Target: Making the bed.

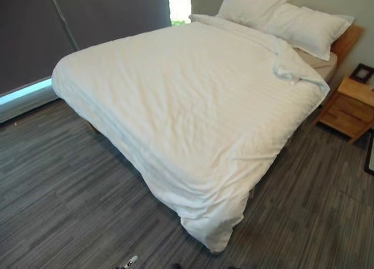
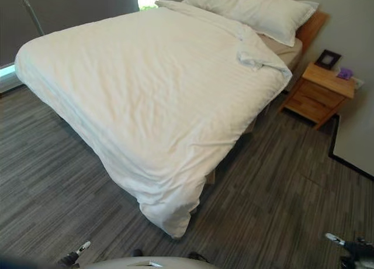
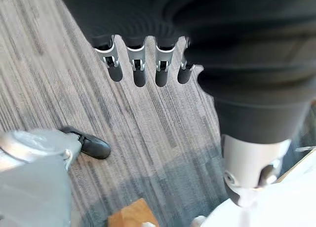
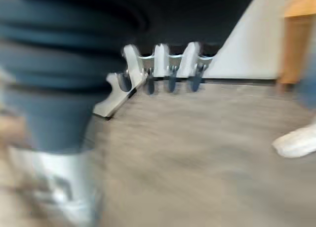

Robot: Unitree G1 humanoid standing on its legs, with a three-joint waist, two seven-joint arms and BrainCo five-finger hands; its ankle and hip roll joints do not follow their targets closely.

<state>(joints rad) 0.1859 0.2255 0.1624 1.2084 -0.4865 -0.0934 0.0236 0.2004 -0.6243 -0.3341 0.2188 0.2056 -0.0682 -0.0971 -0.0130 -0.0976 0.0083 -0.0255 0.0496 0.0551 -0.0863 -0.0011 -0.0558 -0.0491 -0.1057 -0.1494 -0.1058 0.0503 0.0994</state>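
Note:
A white striped duvet (image 1: 187, 99) covers the bed, with its near corner (image 1: 213, 225) hanging down to the floor. Its top right corner (image 1: 292, 67) lies rumpled and folded back just below two white pillows (image 1: 286, 17) at the wooden headboard (image 1: 346, 41). My left hand (image 3: 138, 69) hangs over the carpet with straight fingers and holds nothing; its fingertip (image 2: 80, 247) shows low on the left, well short of the bed. My right hand (image 4: 163, 64) is also open and empty above the floor, and it shows low at the right (image 2: 342, 242).
A wooden nightstand (image 1: 350, 108) with a picture frame (image 1: 362, 73) stands right of the bed. Dark blinds (image 1: 87, 17) cover the wall on the left. Grey striped carpet (image 1: 70, 187) surrounds the bed. A white shoe (image 4: 296, 140) rests on the floor near my right hand.

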